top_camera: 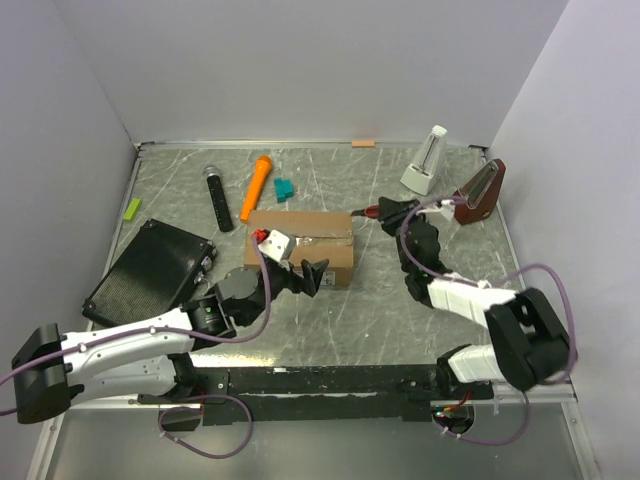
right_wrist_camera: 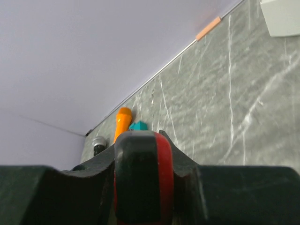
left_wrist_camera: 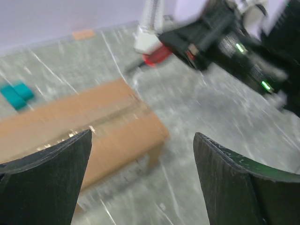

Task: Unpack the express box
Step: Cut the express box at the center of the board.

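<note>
2 claws: left claw (left_wrist_camera: 143, 140) spread near express box (left_wrist_camera: 84, 126), right claw (right_wrist_camera: 143, 157) pinching red-black tool (right_wrist_camera: 140, 197).

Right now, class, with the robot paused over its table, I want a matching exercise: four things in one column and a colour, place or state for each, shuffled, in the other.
Things:
1 express box
2 ribbed case
3 left gripper
4 right gripper

Descriptions:
a black, lying left of the box
b jaws wide apart, nothing between them
c brown, flaps shut and taped
d closed on a red tool

Pairs: 1-c; 2-a; 3-b; 4-d
</note>
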